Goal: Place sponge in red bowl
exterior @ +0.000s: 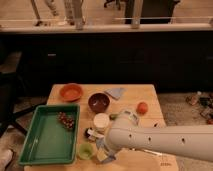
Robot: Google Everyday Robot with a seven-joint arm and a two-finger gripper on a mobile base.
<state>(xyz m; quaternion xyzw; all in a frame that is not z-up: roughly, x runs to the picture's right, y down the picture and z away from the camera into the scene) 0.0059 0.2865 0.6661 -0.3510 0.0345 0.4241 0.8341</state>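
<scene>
The red bowl [71, 92] is shallow and orange-red and stands empty at the table's far left corner. The sponge [103, 151], a small blue-grey and yellowish block, shows at the table's front edge, right under the end of my arm. My gripper [99, 144] is low over the table there, between the green cup [86, 151] and the white arm [160, 141], which comes in from the right. The arm hides most of the gripper. Whether the gripper holds the sponge does not show.
A dark maroon bowl [99, 102] stands mid-table, with a white cup [101, 121] in front of it. A blue-grey cloth [116, 92] lies at the back and an orange fruit [142, 108] at the right. A green tray [45, 137] holding grapes [66, 120] fills the left front.
</scene>
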